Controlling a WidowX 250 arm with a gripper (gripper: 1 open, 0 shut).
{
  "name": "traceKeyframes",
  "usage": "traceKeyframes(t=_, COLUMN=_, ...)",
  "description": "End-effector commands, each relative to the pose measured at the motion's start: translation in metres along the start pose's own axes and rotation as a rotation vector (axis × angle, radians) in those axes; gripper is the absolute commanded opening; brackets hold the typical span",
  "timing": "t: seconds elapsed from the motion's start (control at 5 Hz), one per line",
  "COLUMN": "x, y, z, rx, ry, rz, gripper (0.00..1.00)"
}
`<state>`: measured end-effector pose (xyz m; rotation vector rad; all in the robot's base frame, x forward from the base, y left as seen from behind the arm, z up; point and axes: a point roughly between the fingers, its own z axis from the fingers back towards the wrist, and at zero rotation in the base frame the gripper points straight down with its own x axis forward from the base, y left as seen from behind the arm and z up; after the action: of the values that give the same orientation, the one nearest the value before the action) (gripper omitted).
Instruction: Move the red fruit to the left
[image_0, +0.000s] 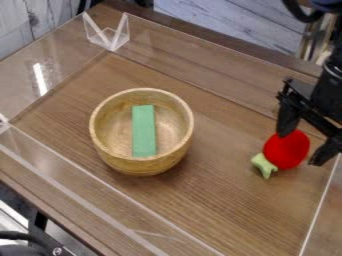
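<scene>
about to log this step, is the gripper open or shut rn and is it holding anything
Gripper: open, at the red fruit, no grip seen.
</scene>
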<state>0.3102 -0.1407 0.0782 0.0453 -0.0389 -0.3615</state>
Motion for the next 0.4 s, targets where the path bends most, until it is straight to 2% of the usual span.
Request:
traceKeyframes(t=0.0, x=-0.0037, y=0.014, z=0.0368, rx=0.023, ry=-0.104, rz=-0.002, gripper=1.0)
traceKeyframes(t=0.2, x=-0.0049, y=0.0221, z=0.0401, rx=0.039, ry=-0.135, rz=-0.014, gripper=1.0)
